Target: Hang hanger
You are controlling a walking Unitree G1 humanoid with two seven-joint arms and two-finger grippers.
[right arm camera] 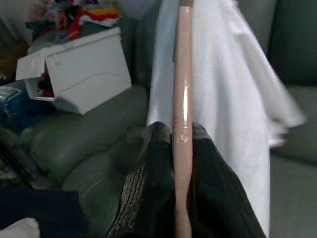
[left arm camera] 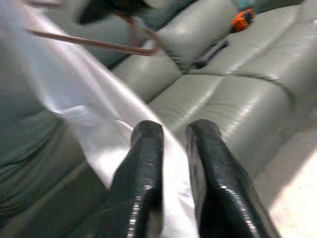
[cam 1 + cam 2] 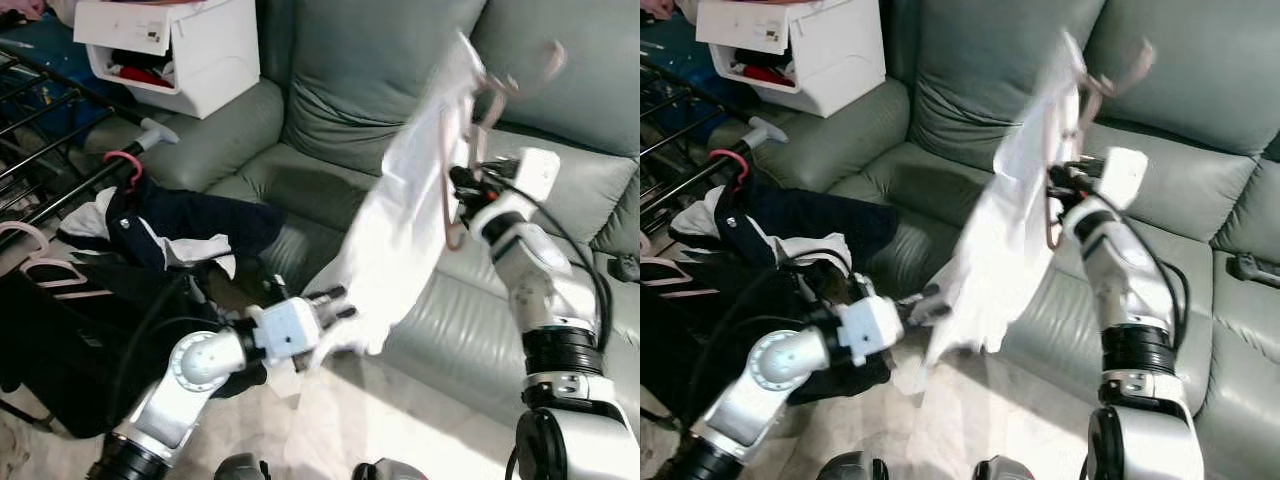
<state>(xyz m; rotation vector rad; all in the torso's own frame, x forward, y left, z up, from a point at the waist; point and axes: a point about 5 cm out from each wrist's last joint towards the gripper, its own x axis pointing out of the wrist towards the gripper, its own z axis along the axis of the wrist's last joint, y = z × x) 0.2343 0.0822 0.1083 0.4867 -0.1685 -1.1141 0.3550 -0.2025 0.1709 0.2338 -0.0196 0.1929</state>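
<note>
Head cameras first: the right gripper (image 3: pixel 468 185) is holding the pink hanger (image 3: pixel 478 120) up over the grey sofa (image 3: pixel 400 60), with a white garment (image 3: pixel 400 230) draped on it and trailing down toward the robot's left. The hanger's hook is blurring out at the top, so it's pointing up and away from the gripper, and the long axis is sitting more or less upright. The drying rack (image 3: pixel 40 130) is way off on the robot's left, well apart from the hanger, already carrying a dark top on a pink hanger of its own. So I'd guess the whole job is turning on swinging that hook leftward across the sofa. The left gripper (image 3: pixel 923 303) is nearer the rack, but it's down low at the garment's bottom edge.

Left wrist view: the two black fingers (image 2: pixel 143 168) are sitting close together with white cloth running between them, so it's looking like a pinch on the hem. The hanger bar is crossing above, well apart.

Right wrist view: the fingers (image 1: pixel 158 168) are pressing in on either side of the pink bar, which is running straight out along them, white fabric just beside it. The white storage bin (image 1: pixel 84 74) is showing off behind.
</note>
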